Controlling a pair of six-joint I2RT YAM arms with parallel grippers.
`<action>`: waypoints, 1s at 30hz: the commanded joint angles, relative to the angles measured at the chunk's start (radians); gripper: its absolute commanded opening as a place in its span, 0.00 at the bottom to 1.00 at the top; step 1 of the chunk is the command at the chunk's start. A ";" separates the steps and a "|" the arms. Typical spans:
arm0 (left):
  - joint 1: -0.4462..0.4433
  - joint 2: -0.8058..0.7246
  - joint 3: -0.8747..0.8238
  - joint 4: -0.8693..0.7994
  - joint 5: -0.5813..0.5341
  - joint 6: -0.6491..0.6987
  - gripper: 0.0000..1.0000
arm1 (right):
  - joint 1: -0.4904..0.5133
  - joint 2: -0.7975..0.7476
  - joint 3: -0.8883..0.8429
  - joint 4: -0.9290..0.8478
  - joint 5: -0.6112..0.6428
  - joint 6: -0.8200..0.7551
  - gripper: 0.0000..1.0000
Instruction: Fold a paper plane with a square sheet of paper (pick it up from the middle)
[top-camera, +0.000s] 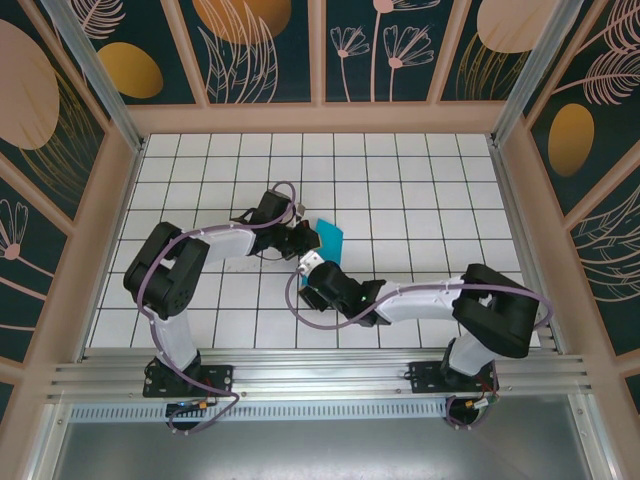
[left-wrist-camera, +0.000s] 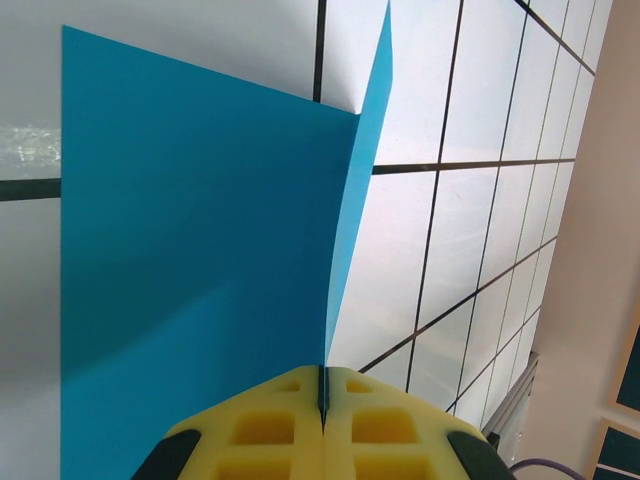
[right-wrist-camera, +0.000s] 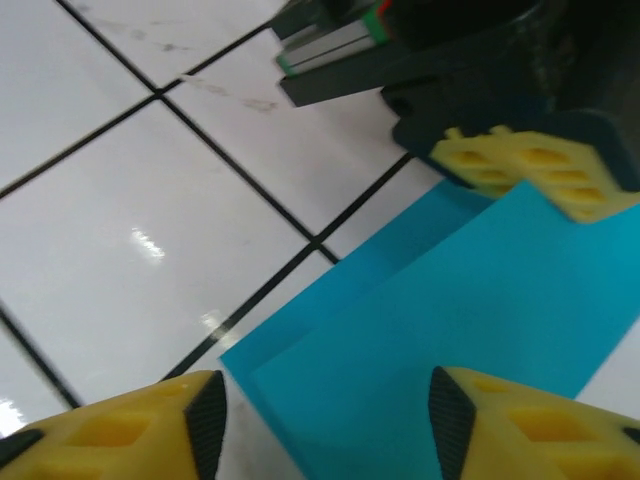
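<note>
**Top external view.** The square sheet of paper (top-camera: 329, 240) sits just above the middle of the frame on the tiled table (top-camera: 420, 180), as a narrow teal shape. The left gripper (top-camera: 303, 238) meets its left edge. The right gripper (top-camera: 309, 265) sits just below it. I see no tray, box or bin.

**Left wrist view.** The left gripper (left-wrist-camera: 322, 385), at bottom centre, is clamped on the paper (left-wrist-camera: 190, 250), with the yellow pads closed together on its edge. One broad face fills the left of the frame. A second layer rises edge-on toward the upper centre, apart from the first.

**Right wrist view.** The right gripper (right-wrist-camera: 325, 420) has its fingers set moderately apart at the bottom corners and grips nothing. The paper (right-wrist-camera: 450, 310) lies between and beyond them, lower right, in two layers with offset edges. The left gripper (right-wrist-camera: 530, 165) holds its far side, upper right.

**Assessment.** An early fold is in hand, with the sheet doubled but not yet creased flat. The next move likely calls for the right gripper to close on the layers while the left lets go.
</note>
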 joint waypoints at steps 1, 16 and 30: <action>0.003 0.020 0.027 -0.017 0.004 0.007 0.07 | 0.017 0.020 0.030 0.017 0.100 -0.004 0.55; 0.000 0.038 0.041 -0.035 0.005 0.020 0.09 | 0.031 -0.005 0.009 0.020 0.132 0.016 0.27; 0.002 0.007 0.053 -0.084 -0.058 0.049 0.30 | 0.027 0.011 0.049 -0.057 0.138 0.104 0.01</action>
